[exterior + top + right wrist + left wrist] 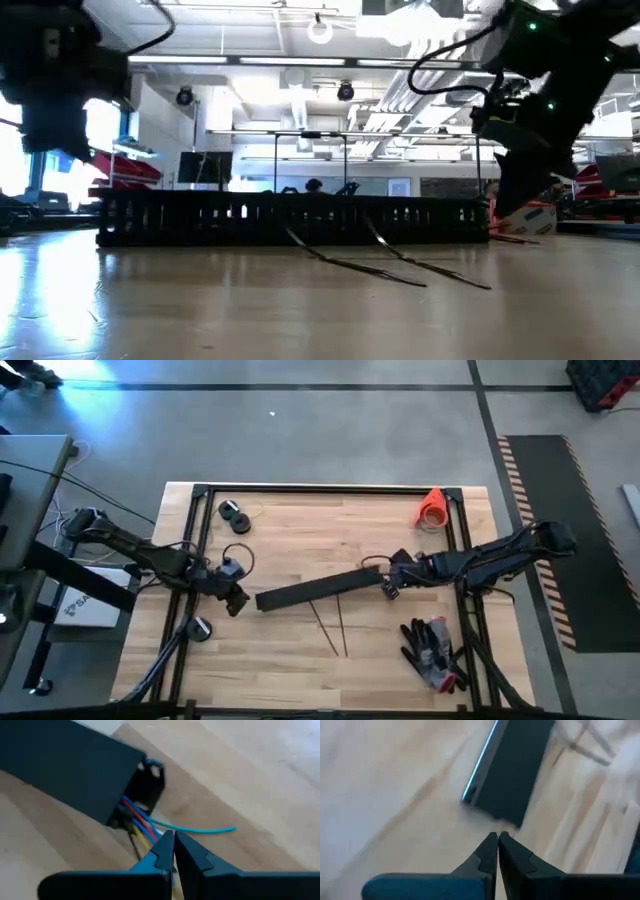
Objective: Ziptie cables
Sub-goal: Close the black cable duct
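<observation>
A long black channel (320, 590) with a perforated side (290, 220) lies slantwise on the middle of the wooden table. From its right end come the cables (136, 819), thin blue, red and yellow wires, and a teal one (200, 829) lies on the wood. My right gripper (173, 838) is shut at that end (390, 582). My left gripper (498, 837) is shut and stands just short of the channel's left end (507, 795), with a little wood showing between them (238, 600). My right gripper meets the coloured ends of the cables (150, 831) a short way out of the channel's right end. The wires run slantwise up to the shut fingertips (162, 845), which hide the place of contact. The cables stay low over the table.
Two thin dark strips (335, 630) lie on the table in front of the channel. A pair of dark gloves (432, 652) lies at the near right, an orange tape roll (432, 508) at the far right, and black rolls (235, 515) at the far left.
</observation>
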Controlling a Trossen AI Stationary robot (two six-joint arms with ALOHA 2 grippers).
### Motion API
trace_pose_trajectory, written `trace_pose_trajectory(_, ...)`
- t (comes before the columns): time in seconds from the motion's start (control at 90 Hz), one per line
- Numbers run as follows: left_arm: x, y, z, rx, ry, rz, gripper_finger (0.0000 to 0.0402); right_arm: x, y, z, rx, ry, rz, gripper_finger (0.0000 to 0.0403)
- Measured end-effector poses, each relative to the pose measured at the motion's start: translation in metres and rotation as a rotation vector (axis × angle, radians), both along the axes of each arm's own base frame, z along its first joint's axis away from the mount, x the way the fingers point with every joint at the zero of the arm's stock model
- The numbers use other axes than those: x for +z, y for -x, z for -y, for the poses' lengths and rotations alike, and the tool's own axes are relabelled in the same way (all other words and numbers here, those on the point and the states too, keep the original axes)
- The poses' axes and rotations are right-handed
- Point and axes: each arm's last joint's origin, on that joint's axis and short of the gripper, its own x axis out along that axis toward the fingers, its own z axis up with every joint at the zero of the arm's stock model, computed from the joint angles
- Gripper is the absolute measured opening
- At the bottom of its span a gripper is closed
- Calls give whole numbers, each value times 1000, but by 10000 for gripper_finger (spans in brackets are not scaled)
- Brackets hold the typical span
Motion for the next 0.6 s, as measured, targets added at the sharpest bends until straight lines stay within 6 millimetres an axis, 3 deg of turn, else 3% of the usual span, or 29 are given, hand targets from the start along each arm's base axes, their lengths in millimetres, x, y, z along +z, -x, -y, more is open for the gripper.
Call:
trace_pose_trajectory(0.2, -24, 12, 6, 90, 29, -29, 0, -13, 3, -1, 4, -6, 106, 0)
trace_pose_trajectory(0.6, -38, 9, 11, 124, 106, 106, 0, -15, 4, -1, 20, -20, 100, 0)
